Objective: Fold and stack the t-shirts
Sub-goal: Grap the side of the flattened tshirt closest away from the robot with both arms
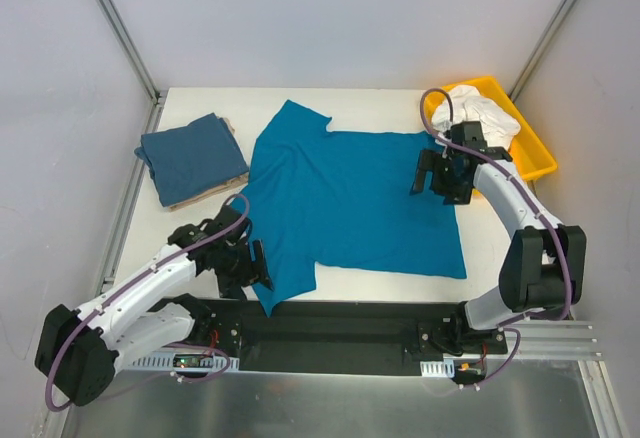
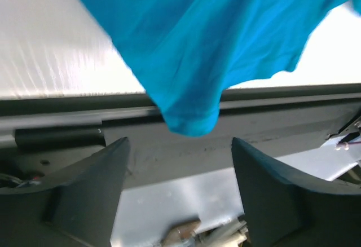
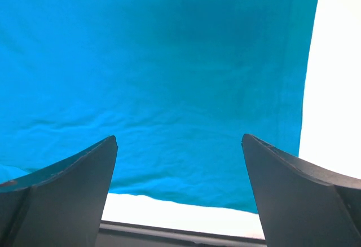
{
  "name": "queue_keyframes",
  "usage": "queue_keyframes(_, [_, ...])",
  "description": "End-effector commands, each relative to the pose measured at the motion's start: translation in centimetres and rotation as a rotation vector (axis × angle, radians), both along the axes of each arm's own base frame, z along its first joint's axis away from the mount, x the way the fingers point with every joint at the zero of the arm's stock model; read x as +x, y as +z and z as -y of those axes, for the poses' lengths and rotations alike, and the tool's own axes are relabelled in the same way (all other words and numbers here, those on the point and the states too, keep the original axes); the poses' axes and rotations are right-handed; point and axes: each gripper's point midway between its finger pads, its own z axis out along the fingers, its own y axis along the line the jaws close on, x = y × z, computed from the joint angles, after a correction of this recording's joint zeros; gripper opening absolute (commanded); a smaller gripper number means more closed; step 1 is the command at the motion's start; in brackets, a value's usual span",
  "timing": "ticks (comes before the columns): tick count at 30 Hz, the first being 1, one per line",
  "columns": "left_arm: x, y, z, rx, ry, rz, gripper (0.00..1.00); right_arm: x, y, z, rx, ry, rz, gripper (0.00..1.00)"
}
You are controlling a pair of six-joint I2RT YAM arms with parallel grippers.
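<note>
left gripper (image 2: 179, 143) fingers wide apart, nothing in them, near sleeve tip of teal-blue shirt (image 1: 350, 198) just ahead. shirt lies spread flat mid-table. right gripper (image 1: 430, 175) also wide open, empty, over its far hem edge. slate-blue shirt (image 1: 190, 153) sits folded far left on beige shirt (image 1: 203, 196). i judge teal's first fold is starting; next i lower and pinch both edges.
</note>
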Motion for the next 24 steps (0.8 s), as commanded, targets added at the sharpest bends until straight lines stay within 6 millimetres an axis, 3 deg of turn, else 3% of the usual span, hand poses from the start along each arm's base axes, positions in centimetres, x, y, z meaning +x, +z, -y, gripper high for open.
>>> queue_keyframes(1, [-2.8, -0.7, 0.8, -0.003, 0.0, -0.111, 0.67, -0.9, -1.7, 0.1, 0.0, -0.023, -0.029, 0.96])
queue_keyframes(5, [-4.0, -1.4, 1.2, -0.01, -0.045, -0.129, 0.55, -1.3, -2.0, 0.0, 0.01, -0.019, -0.03, 0.96])
queue_keyframes(8, [-4.5, -3.0, 1.0, 0.008, -0.047, -0.147, 0.5, -1.5, -1.8, 0.1, 0.009, -0.021, -0.018, 0.96])
queue_keyframes(17, [-2.0, -4.4, 2.9, 0.014, -0.123, -0.124, 0.48, -2.6, -1.8, 0.4, 0.004, -0.034, -0.005, 0.96])
queue_keyframes(21, [-1.8, -5.0, 2.9, 0.049, -0.149, -0.153, 0.3, -3.2, -1.7, 0.9, -0.016, -0.053, -0.002, 0.96])
queue_keyframes(24, [-1.5, -5.5, 2.6, 0.077, -0.148, -0.151, 0.1, -3.9, -2.0, 1.5, -0.037, -0.081, -0.008, 0.96])
